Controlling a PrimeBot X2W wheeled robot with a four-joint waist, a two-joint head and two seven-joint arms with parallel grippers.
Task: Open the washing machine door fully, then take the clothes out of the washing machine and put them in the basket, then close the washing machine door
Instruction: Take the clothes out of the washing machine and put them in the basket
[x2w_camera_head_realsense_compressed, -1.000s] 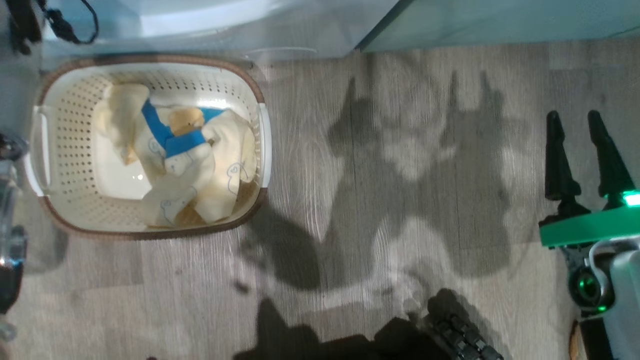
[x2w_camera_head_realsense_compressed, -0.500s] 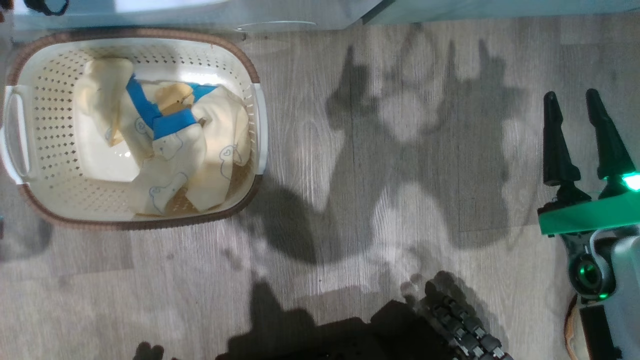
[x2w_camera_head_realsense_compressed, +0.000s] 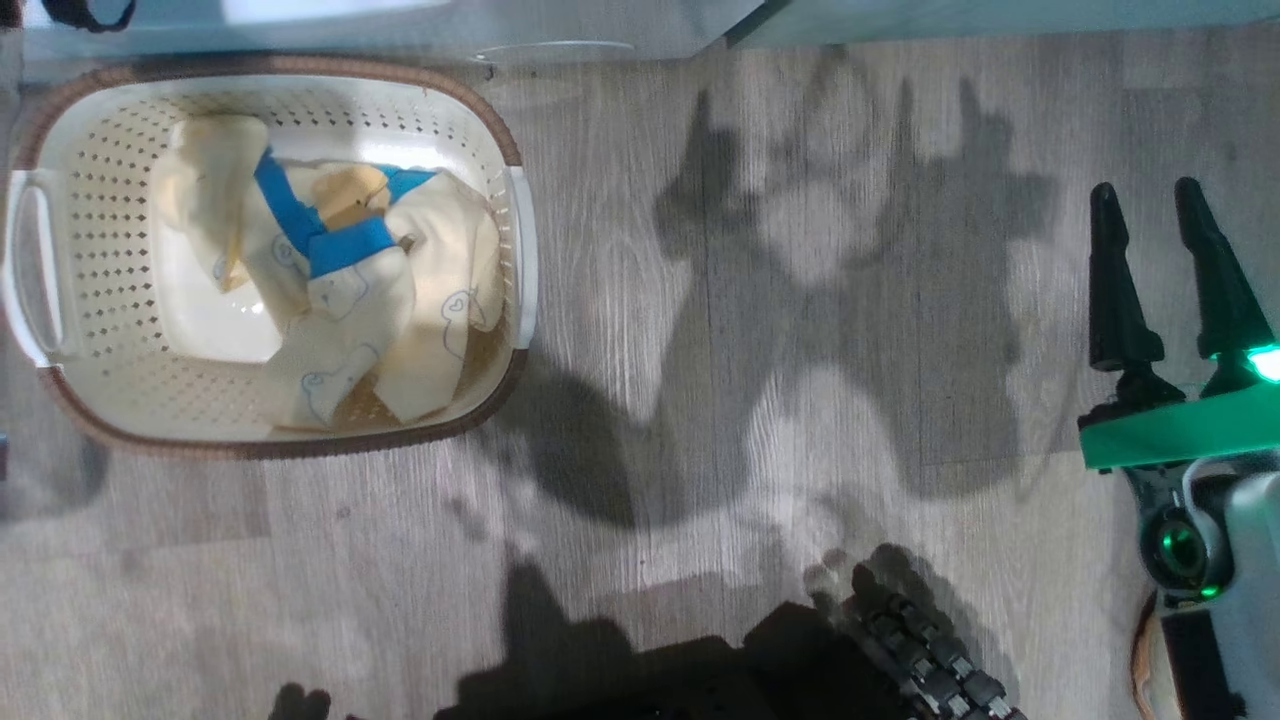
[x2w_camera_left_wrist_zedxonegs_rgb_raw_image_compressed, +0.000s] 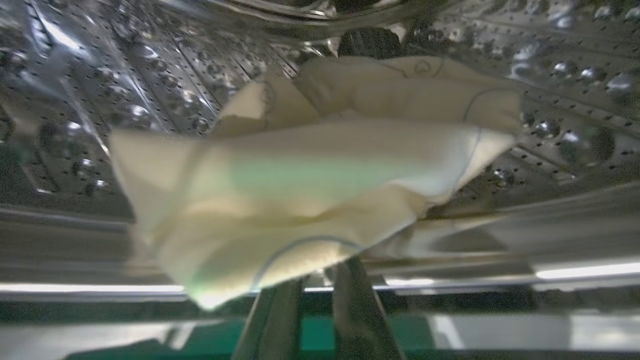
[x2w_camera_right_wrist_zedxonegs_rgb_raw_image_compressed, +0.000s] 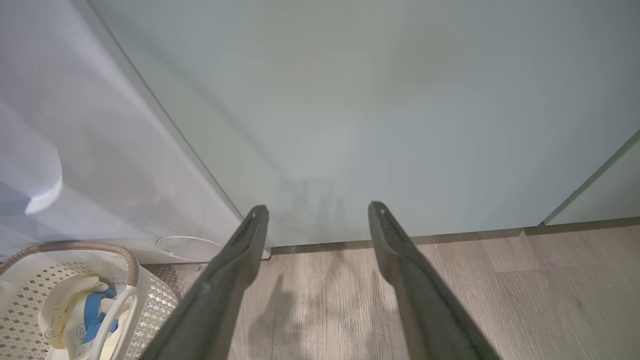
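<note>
In the left wrist view my left gripper (x2w_camera_left_wrist_zedxonegs_rgb_raw_image_compressed: 312, 272) is inside the washing machine's perforated steel drum (x2w_camera_left_wrist_zedxonegs_rgb_raw_image_compressed: 100, 100). Its two fingers stand close together, pinching the lower edge of a pale yellow garment (x2w_camera_left_wrist_zedxonegs_rgb_raw_image_compressed: 320, 170), one of the clothes, which hangs crumpled over their tips. More clothes (x2w_camera_head_realsense_compressed: 340, 270), pale yellow with blue parts, lie in the cream basket (x2w_camera_head_realsense_compressed: 500, 130) on the floor below the washing machine's white front (x2w_camera_head_realsense_compressed: 400, 25). My right gripper (x2w_camera_head_realsense_compressed: 1155, 200) hangs open over the floor at the far right, holding nothing. The washing machine door is out of view.
A pale green cabinet door (x2w_camera_right_wrist_zedxonegs_rgb_raw_image_compressed: 375, 100) stands right in front of the right gripper (x2w_camera_right_wrist_zedxonegs_rgb_raw_image_compressed: 317, 210), beside the washer's white side (x2w_camera_right_wrist_zedxonegs_rgb_raw_image_compressed: 75, 125). The basket (x2w_camera_right_wrist_zedxonegs_rgb_raw_image_compressed: 132, 265) sits at the lower left of that view. Grey wood floor (x2w_camera_head_realsense_compressed: 800, 350) stretches between the basket and my right arm.
The head camera has shifted, so the basket sits further left and higher in the picture. The clothes in the basket and the right gripper have kept their places.
</note>
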